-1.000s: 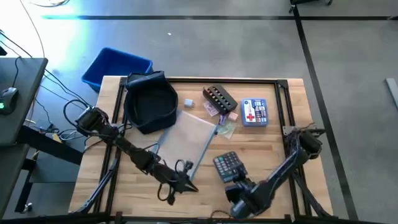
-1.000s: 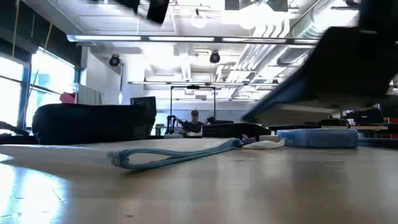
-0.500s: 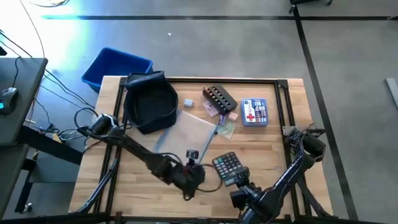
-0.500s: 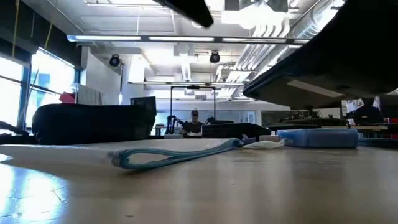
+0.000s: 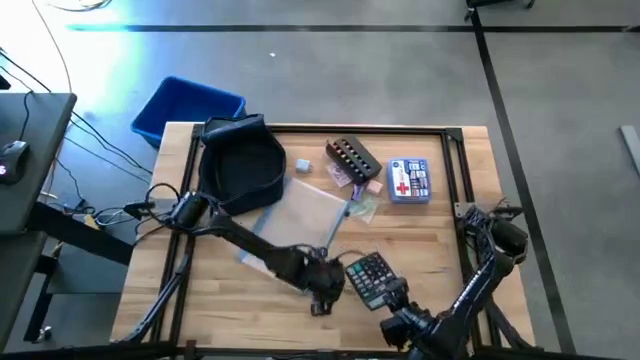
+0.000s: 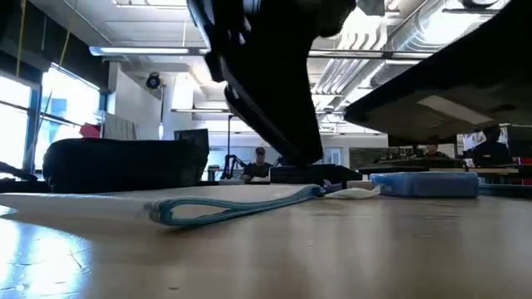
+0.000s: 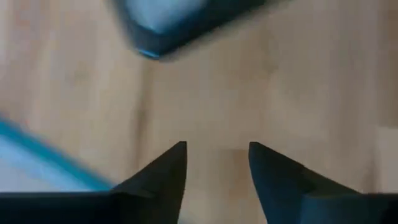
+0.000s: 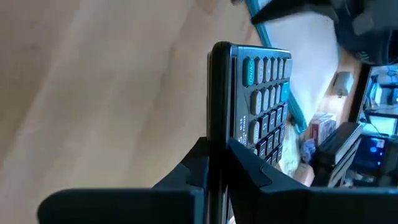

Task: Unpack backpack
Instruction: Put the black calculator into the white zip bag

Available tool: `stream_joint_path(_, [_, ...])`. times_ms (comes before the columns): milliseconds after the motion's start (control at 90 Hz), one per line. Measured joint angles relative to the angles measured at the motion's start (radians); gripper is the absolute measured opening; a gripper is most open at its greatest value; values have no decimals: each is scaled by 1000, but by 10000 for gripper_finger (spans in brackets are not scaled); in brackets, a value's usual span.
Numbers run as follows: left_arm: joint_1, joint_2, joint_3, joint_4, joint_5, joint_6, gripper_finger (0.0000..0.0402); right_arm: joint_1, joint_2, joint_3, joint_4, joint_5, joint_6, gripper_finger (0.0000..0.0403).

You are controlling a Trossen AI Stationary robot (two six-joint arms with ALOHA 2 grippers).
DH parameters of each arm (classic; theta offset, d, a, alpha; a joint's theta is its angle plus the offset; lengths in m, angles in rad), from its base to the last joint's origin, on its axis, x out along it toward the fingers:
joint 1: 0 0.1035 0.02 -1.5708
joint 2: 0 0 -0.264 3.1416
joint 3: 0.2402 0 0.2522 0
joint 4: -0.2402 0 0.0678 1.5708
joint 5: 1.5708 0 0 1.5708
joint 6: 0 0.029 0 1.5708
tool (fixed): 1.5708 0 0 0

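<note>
Your right gripper (image 8: 217, 163) pinches the calculator (image 5: 372, 277) by its edge, while your left gripper (image 7: 216, 163) hangs spread and empty just beside it.

Taking the backpack (image 5: 240, 165) as your landmark: it sits open at the table's far left corner, with the blue bin (image 5: 186, 108) on the floor just behind it. The clear pouch (image 5: 300, 215) with its teal zip lies flat on the table (image 5: 440, 235), touching the backpack's near side. The calculator is beyond the pouch's near end, well apart from the backpack, lifted off the wood and clamped between your right fingers (image 8: 249, 165). Your left arm reaches from the backpack's side across the pouch, its fingers (image 7: 165, 171) parted over bare wood. The first-aid kit (image 5: 408, 181) and dark case (image 5: 352, 157) lie at the far side, to the backpack's right.
</note>
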Motion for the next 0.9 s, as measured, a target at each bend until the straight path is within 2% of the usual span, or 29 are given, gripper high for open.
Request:
stream_joint_path(211, [-42, 55, 5, -146, -231, -7, 170, 56, -1, 0, 19, 69, 32, 16])
stream_joint_path(367, [-84, 71, 5, -317, -311, -106, 170, 63, -1, 0, 38, 109, 26, 16])
stream_joint_path(622, [-88, 72, 10, -582, -304, -342, 167, 41, -1, -1, 58, 111, 25, 16])
stream_joint_path(900, [-89, 71, 22, -795, -285, -478, 134, 35, -2, -1, 91, 111, 12, 16])
